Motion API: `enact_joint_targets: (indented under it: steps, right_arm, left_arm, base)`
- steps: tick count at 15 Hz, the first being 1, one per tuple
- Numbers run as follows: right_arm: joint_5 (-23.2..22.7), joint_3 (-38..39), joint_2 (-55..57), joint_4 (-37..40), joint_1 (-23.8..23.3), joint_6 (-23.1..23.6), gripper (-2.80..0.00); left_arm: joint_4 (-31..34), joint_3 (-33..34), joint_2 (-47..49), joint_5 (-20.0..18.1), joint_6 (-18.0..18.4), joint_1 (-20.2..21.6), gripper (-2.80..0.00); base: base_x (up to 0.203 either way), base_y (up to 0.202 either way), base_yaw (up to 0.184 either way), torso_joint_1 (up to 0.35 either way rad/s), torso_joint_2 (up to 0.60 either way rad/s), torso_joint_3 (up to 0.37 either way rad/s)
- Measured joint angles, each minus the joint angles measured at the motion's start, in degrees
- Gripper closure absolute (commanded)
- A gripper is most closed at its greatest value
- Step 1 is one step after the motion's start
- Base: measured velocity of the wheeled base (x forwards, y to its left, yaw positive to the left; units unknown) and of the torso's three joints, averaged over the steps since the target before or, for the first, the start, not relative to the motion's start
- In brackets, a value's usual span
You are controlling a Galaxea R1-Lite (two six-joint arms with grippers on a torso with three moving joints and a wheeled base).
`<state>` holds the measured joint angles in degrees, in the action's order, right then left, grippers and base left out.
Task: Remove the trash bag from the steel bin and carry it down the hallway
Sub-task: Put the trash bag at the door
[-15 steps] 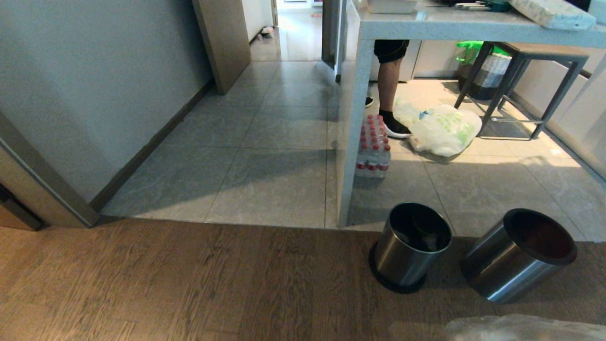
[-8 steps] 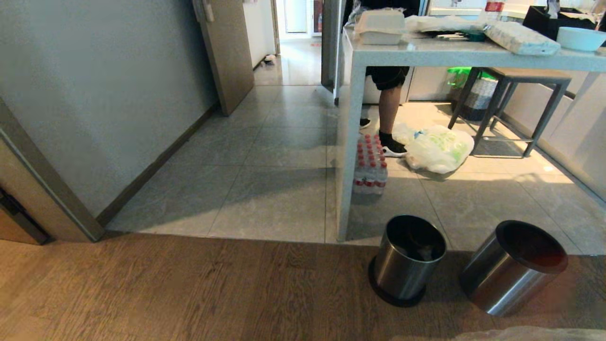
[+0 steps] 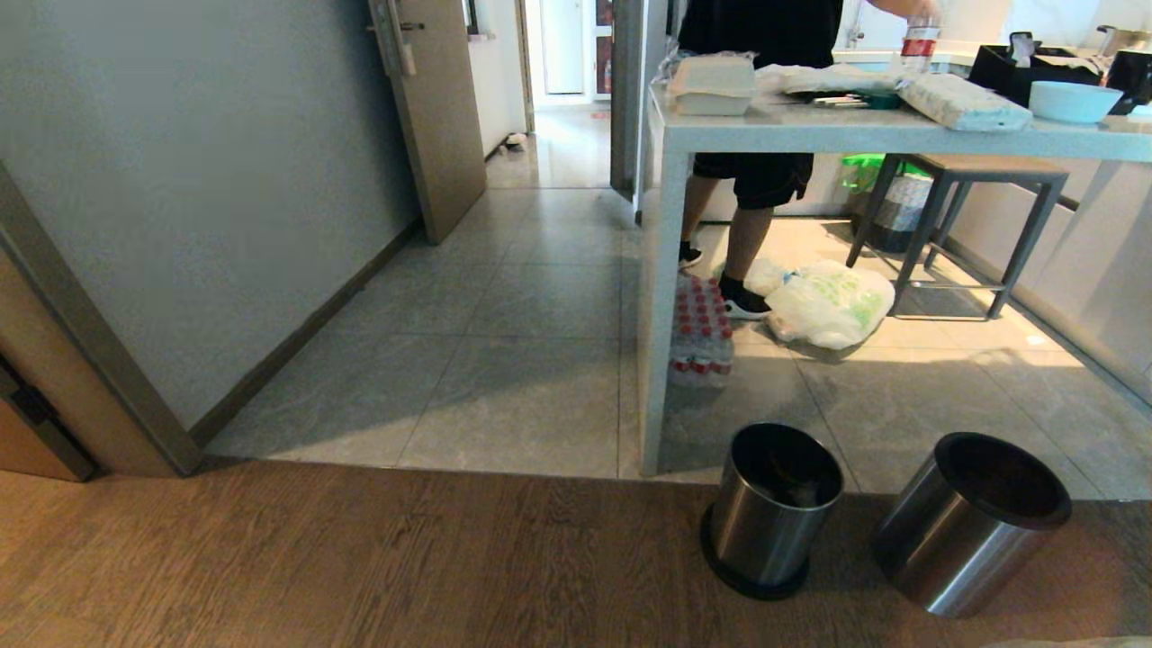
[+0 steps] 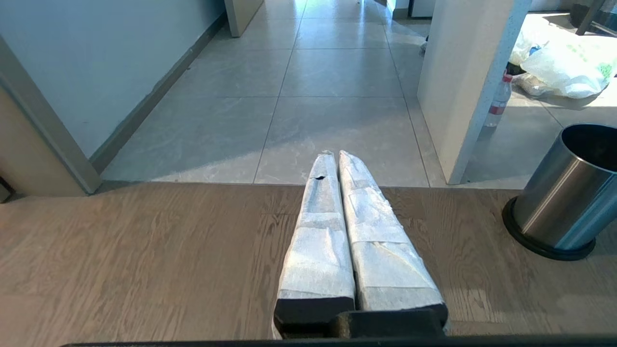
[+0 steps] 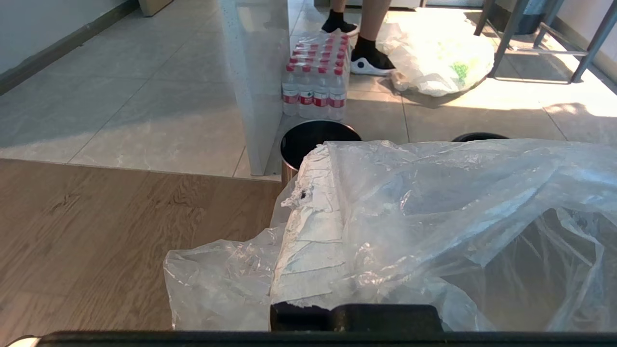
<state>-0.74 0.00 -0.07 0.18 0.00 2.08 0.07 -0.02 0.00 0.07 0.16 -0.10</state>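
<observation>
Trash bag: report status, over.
Right gripper shut on trash bag; left gripper shut, empty. Steel bins ahead. Person at table beside hallway.

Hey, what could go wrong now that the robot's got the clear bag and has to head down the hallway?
The thin clear crinkled plastic bag drapes loosely over the right pincer, so it might slip or snag. Two round brushed-steel bins and a pale table leg stand close. A person stands nearby.

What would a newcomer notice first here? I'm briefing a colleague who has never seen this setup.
Probably the trash bag, crinkled clear plastic draped over the shut right gripper and filling the right wrist view. Next, two steel bins on the wood floor by the tile edge: both upright. Beyond them a person stands behind the table.
</observation>
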Motion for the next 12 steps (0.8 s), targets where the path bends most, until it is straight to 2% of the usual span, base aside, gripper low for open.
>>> enact_joint_targets:
  steps: [9, 12]
  right_arm:
    - [-0.02, 0.0, 0.0, -0.02, 0.0, 0.0, 0.0]
    - [0.0, 0.0, 0.0, 0.0, 0.0, 0.0, 0.0]
  left_arm:
    - [0.2, 0.02, 0.0, -0.07, -0.06, 0.0, 0.0]
    - [0.2, 0.02, 0.0, -0.07, -0.09, 0.0, 0.0]
  base:
    - [0.0, 0.0, 0.0, 0.0, 0.0, 0.0]
    - [0.166, 0.0, -0.001, 0.001, 0.0, 0.003]
